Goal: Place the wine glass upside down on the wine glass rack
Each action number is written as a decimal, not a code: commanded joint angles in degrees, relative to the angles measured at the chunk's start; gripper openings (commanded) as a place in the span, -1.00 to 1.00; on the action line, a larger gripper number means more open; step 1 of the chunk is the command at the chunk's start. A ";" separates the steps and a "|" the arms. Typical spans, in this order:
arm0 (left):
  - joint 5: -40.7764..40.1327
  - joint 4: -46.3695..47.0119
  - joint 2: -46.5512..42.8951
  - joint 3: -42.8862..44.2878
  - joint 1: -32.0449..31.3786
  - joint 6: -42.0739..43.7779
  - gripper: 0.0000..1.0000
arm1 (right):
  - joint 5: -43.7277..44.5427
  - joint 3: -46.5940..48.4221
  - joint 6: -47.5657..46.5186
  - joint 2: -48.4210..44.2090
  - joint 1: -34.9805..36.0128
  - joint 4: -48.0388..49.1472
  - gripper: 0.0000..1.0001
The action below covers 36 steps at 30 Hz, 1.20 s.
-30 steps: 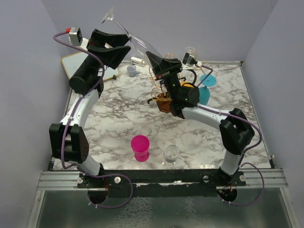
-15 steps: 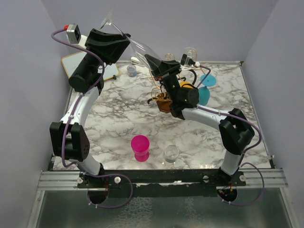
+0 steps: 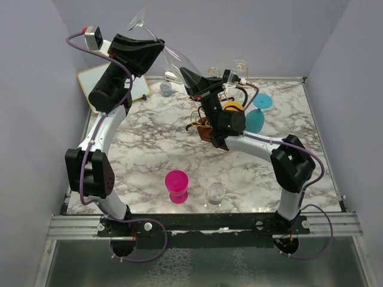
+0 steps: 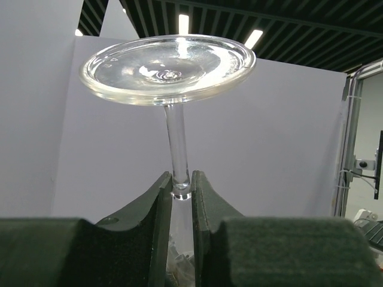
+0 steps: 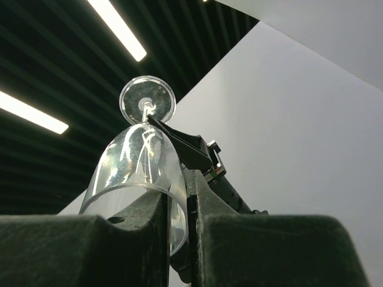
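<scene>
Over the table, wine glass is held foot-up.
Stem is clenched by left gripper, rim seemingly by right gripper; rack is not yet reached.

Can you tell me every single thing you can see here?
clear wine glass: one, see-through, held in the air between both grippers
gold wire rack on brown wooden base: one, back middle, partly behind right arm
bright pink plastic cup: one, pink, table front
small clear glass tumbler: one, see-through, beside pink cup
teal round glass shapes: two, teal, right of rack
small bluish cup: one, back edge
flat white board: one, back left corner
grey-veined white marble table: one
left gripper: one, black, shut on the glass stem
right gripper: one, black, shut on the glass bowl's rim
</scene>
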 commanded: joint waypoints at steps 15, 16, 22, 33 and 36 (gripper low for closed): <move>0.85 13.43 -0.19 5.67 -0.39 1.91 -0.36 | -0.16 0.54 -1.32 0.99 1.35 18.43 -0.98; 0.91 13.30 -0.19 5.83 -0.40 2.09 -0.54 | -0.11 0.52 -1.42 0.92 1.35 18.45 -0.98; 1.11 12.27 -0.60 5.64 -0.40 2.28 -0.43 | 4.97 -0.06 2.10 0.63 1.25 18.58 -0.98; 0.84 11.92 -1.61 4.29 1.24 1.73 0.23 | 6.86 -0.48 4.92 -1.73 0.03 18.54 -0.98; 0.94 11.56 -1.62 4.48 1.27 1.83 0.16 | 6.03 -0.53 4.37 -2.31 -0.07 18.59 -0.98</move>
